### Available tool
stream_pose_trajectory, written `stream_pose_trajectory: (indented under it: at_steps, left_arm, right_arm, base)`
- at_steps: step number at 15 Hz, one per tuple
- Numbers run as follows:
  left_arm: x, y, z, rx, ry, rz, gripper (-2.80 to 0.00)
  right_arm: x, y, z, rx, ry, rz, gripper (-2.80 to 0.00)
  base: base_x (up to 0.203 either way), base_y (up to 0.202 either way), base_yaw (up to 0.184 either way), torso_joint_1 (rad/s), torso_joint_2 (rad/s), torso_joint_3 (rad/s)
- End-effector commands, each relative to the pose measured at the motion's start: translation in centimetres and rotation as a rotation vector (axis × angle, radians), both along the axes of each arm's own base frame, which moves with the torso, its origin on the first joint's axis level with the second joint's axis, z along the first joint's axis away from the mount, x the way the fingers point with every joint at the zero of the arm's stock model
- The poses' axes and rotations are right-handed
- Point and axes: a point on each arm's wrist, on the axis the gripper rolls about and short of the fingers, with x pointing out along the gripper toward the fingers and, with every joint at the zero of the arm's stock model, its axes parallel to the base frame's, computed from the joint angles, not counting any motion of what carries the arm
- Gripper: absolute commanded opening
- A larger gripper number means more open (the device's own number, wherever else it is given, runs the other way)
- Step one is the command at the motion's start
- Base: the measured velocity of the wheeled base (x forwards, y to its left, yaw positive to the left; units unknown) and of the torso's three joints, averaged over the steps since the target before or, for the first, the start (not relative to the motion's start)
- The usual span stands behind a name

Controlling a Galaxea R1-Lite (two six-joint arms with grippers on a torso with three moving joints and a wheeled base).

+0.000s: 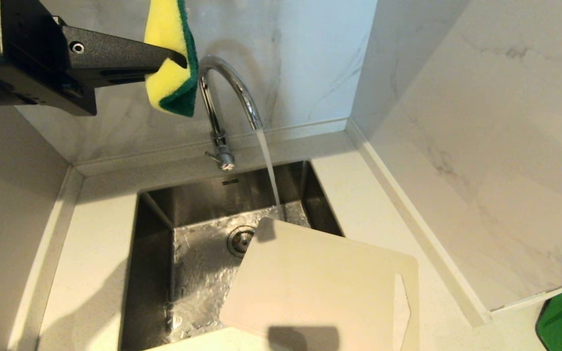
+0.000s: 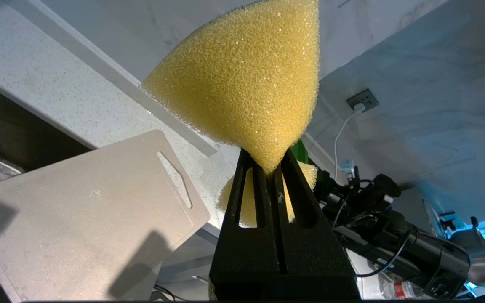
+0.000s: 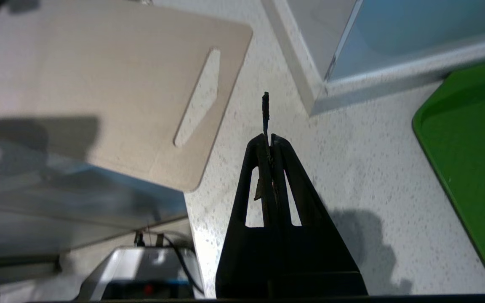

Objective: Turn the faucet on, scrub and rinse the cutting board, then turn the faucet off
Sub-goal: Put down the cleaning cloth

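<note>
Marble-walled sink [image 1: 154,253], faucet [image 1: 222,92] running; cutting board [image 1: 320,287] over its corner; left gripper [image 1: 176,58] clamping sponge [image 1: 171,58]; right gripper [image 3: 270,139] closed, empty; green tray [image 3: 470,160].

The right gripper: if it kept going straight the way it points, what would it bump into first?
Probably the speckled countertop beside the cutting board. The right gripper is shut, aiming at bare counter, though depth is hard to judge.

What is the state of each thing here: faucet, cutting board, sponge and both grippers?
faucet: on, water running into sink.
cutting board: lying across sink's corner and counter, not held.
sponge: squeezed, held up in the air.
left gripper: shut on sponge.
right gripper: shut, empty, above counter.
</note>
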Motion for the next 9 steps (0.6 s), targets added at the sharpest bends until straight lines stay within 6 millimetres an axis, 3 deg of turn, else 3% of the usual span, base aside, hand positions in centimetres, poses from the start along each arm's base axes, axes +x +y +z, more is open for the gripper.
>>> stream_pose_trajectory:
  at_steps: [1,6,9]
  left_arm:
    - [0.2,-0.1,0.0,0.001,0.005,-0.004,-2.8]
    - [0.2,-0.1,-0.2,0.004,0.01,-0.004,-2.8]
    - [0.5,-0.4,-1.5,0.03,0.043,-0.003,-2.8]
  right_arm:
    - [-0.7,0.0,-0.2,0.005,-0.092,-0.005,-2.8]
    - [-0.7,0.0,-0.2,0.005,-0.092,-0.005,-2.8]
    - [-0.7,0.0,-0.2,0.005,-0.092,-0.005,-2.8]
  base:
    - [0.0,0.0,0.0,0.0,0.0,0.0]
    - [0.0,0.0,0.0,0.0,0.0,0.0]
    - [0.0,0.0,0.0,0.0,0.0,0.0]
